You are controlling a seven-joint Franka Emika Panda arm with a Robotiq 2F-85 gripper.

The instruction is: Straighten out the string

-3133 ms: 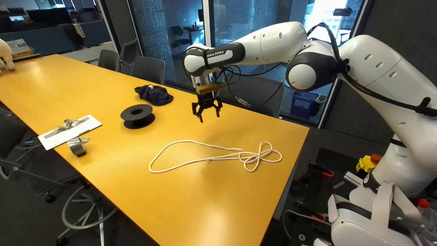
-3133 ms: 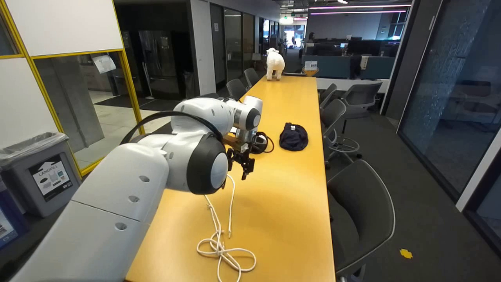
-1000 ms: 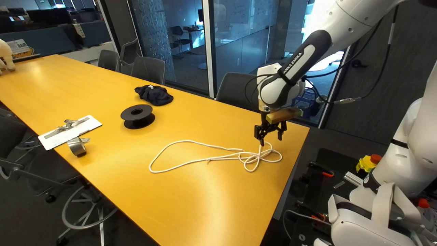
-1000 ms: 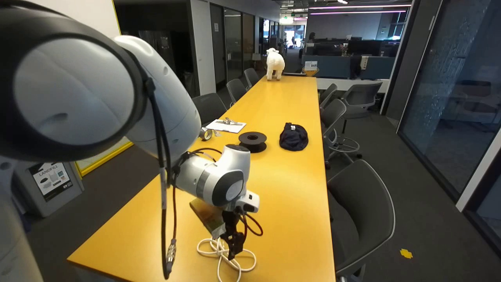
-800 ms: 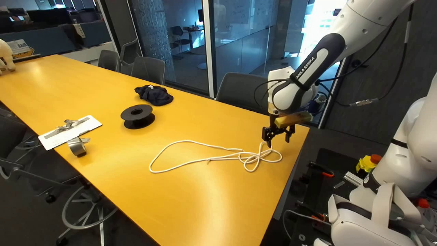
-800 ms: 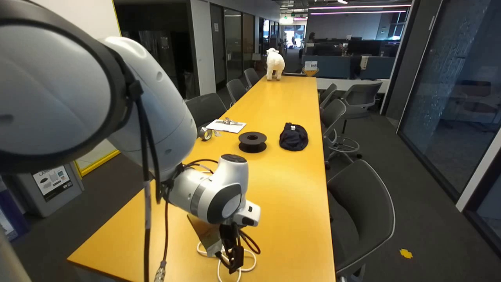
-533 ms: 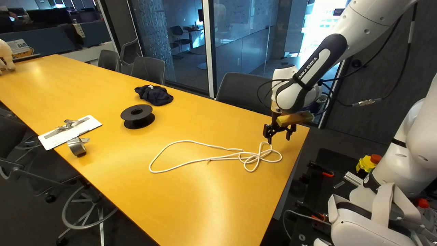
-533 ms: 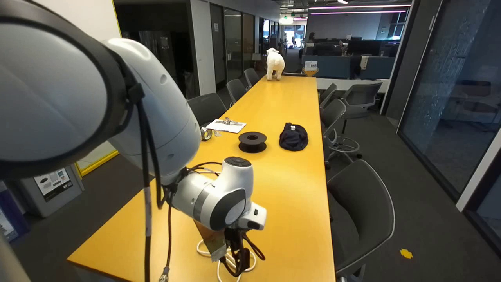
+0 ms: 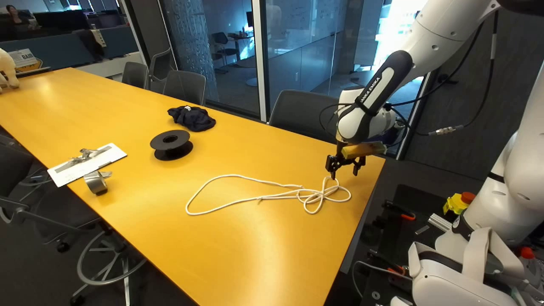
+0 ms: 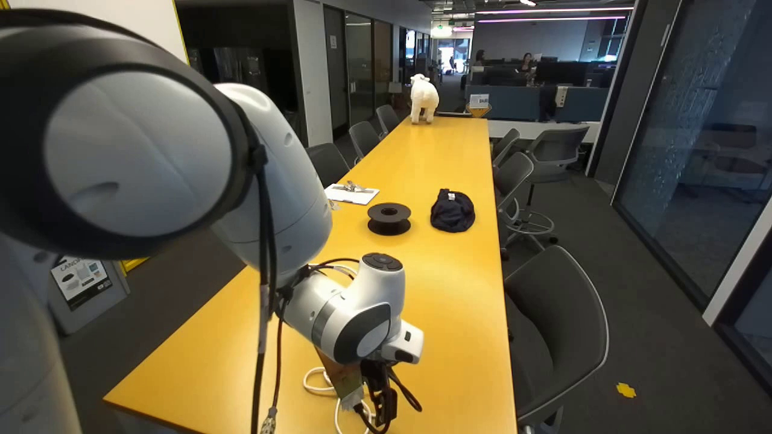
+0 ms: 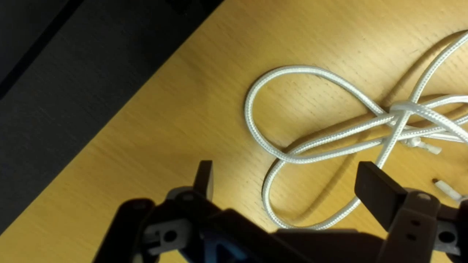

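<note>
The string (image 9: 276,196) lies on the yellow table (image 9: 238,255), close to the end edge nearest the robot arm (image 9: 378,89). By that edge it is bunched into loops that cross over one another, and from the bunch one broad loop reaches out along the table, stopping short of a black spool (image 9: 172,146). The wrist view shows the braided strands overlapping, with a small knot and its short tail at the crossing. The gripper (image 11: 287,175) points down above part of the bunch with its jaws spread wide, near the corner where the end edge meets the long edge beside the glass wall (image 9: 297,63); whether a jaw touches the string cannot be told. Between the spool and that glass-side edge sits a dark blue bundle of cloth (image 9: 193,118). At the opposite long edge lies a clipboard (image 9: 91,165), and just beside it, nearer the arm, is a roll of silver tape (image 9: 95,182). A white toy sheep (image 10: 424,98) stands at the table's far end
</note>
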